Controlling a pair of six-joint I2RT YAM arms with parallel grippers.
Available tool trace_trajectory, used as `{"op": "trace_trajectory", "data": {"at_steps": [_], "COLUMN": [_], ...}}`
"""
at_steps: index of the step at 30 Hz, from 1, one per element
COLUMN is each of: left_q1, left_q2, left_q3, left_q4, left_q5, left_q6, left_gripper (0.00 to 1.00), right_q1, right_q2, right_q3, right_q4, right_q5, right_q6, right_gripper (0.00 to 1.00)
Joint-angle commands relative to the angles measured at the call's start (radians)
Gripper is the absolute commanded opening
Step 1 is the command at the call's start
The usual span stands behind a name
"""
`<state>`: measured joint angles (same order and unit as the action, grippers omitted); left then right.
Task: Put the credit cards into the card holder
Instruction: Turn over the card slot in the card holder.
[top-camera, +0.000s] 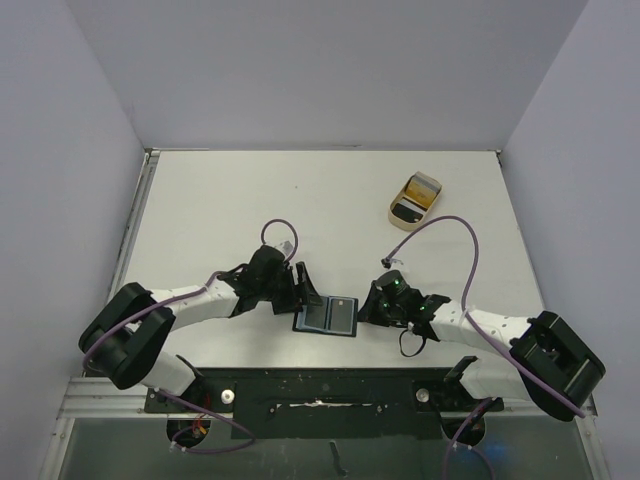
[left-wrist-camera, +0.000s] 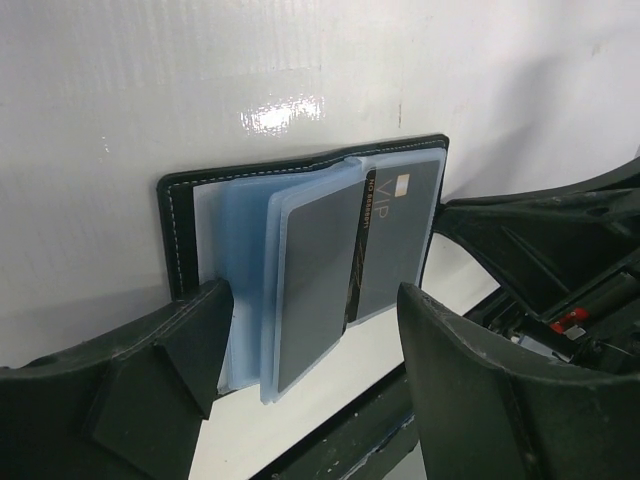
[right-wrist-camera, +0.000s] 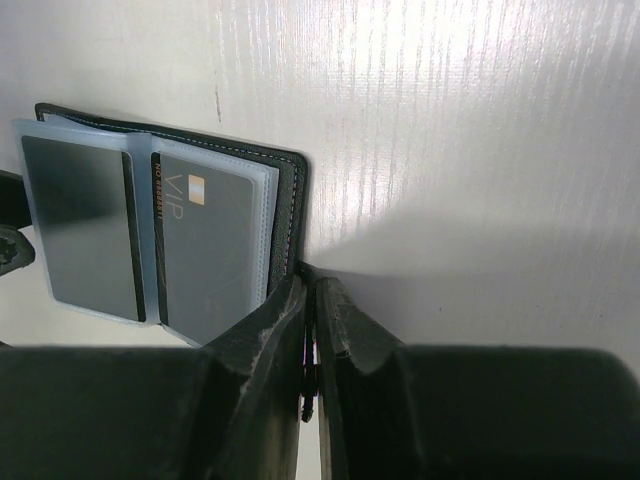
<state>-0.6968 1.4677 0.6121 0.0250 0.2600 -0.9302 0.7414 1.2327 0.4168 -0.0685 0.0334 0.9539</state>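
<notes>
The card holder is shown lying open on the table between the grippers, with two dark credit cards seated in its clear sleeves. The left gripper is spread wide astride the holder. The right gripper is closed almost fully at the holder's edge; whether anything is pinched cannot be told.

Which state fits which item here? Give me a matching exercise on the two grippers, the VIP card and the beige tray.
Items:
1. left gripper
2. right gripper
3. VIP card
4. beige tray

States:
A. at the far right of the table
B. jaws open, astride the card holder
C. tucked inside the card holder
D. jaws closed at the card holder's edge

Pairs: 1-B, 2-D, 3-C, 4-A
</notes>
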Motion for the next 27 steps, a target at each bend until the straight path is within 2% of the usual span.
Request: {"op": "trace_trajectory", "data": {"at_steps": [1, 27], "left_q1": [-0.004, -0.021], "left_q2": [-0.020, -0.079], "left_q3": [0.000, -0.014], "left_q4": [0.061, 0.129], "left_q5": [0.044, 0.087], "left_q6": [-0.018, -0.076], "left_gripper": [0.66, 0.57], "right_q1": [0.017, 0.021], "right_q2": [0.009, 0.017], "right_q3": [0.037, 0.033], "right_q4": [0.050, 0.057], "right_q5": [0.016, 0.017], "right_q6": [0.003, 0.003], "right_gripper": [0.09, 0.09]}}
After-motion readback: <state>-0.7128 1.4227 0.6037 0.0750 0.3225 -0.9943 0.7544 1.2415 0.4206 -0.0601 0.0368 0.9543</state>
